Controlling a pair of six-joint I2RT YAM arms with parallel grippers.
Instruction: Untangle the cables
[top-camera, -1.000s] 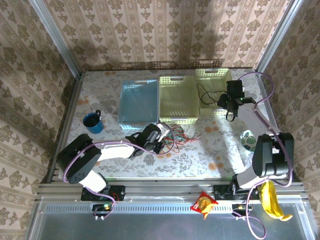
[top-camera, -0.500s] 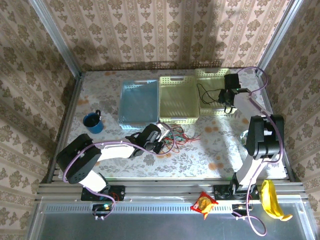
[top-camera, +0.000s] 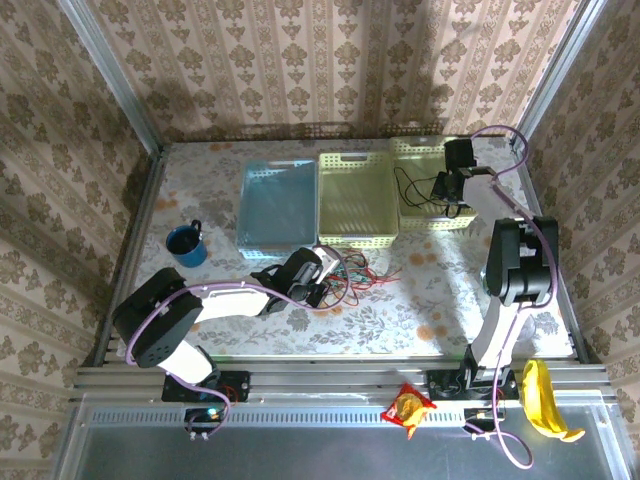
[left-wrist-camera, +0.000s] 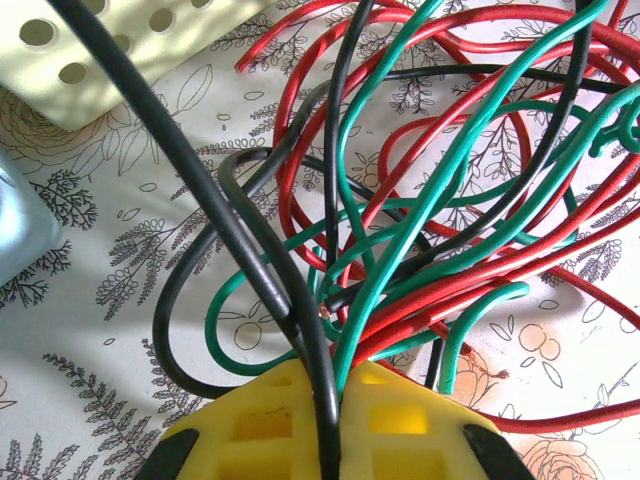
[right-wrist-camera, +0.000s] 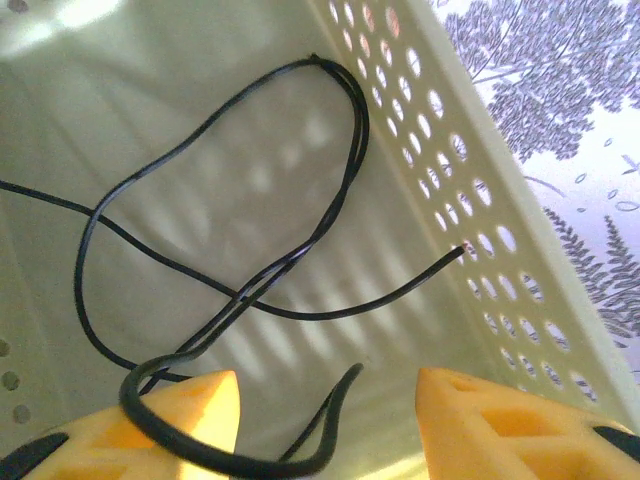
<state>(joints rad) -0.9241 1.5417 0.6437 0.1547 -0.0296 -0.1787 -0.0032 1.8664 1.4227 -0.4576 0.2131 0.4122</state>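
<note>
1. Lower centre of the top view: the left gripper (left-wrist-camera: 335, 395) is clamped on black and green strands of the tangled cables (top-camera: 352, 268); the bundle fans rightward from its jaws.
2. Upper right: the right gripper (right-wrist-camera: 328, 390) hangs inside the pale basket (top-camera: 420, 146); jaws wide, gripping nothing.
3. A lone black cable (right-wrist-camera: 238, 295) lies on the basket floor; one loop crosses the left-of-frame finger (right-wrist-camera: 185, 420); its long run extends up-frame from the jaws; the right arm is nearer.

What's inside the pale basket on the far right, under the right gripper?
A thin black cable lies looped on the basket floor, one end near the perforated wall, another stretch hooked round a finger of the open right gripper. The fingers cover the nearest floor.
</note>
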